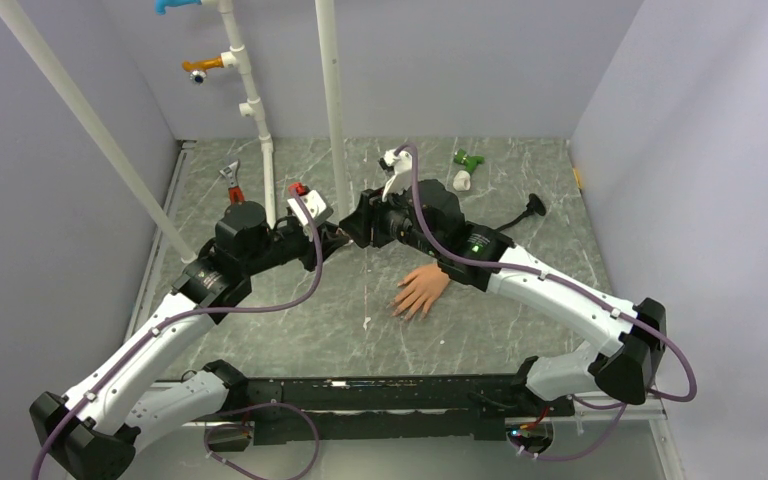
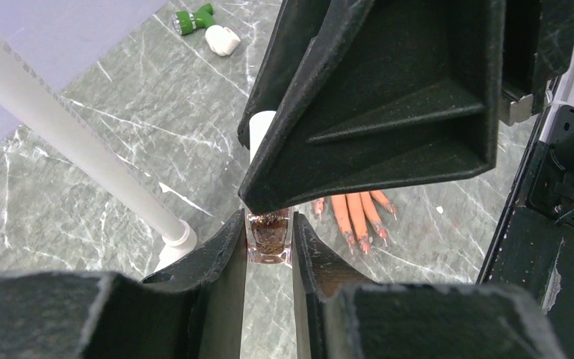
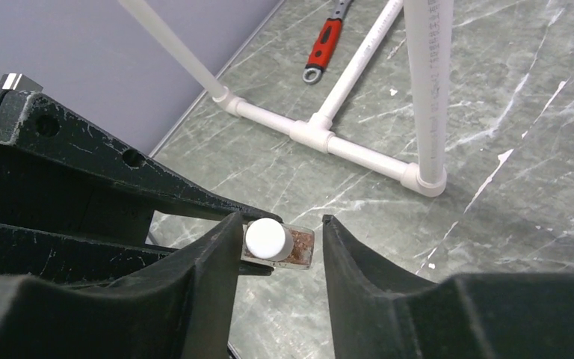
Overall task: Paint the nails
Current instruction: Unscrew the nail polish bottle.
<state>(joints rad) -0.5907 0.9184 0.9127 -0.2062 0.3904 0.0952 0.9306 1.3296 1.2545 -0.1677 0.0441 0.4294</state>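
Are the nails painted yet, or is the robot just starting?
Early on, it seems. Done: the left gripper holds the polish bottle. In hand: the right gripper sits open around its white cap. Left: opening it and brushing the nails, too small here to judge.

- Back wall, L wall, R wall: plain pale lilac-grey panels, closing in 3 sides.
- Tabletop: grey-green marble look w/ white veins, matte.
- White pipe frame stands on it toward back L: uprights + slanted bar, joined low down by a T fitting.
- Light soft, even; shadows faint.
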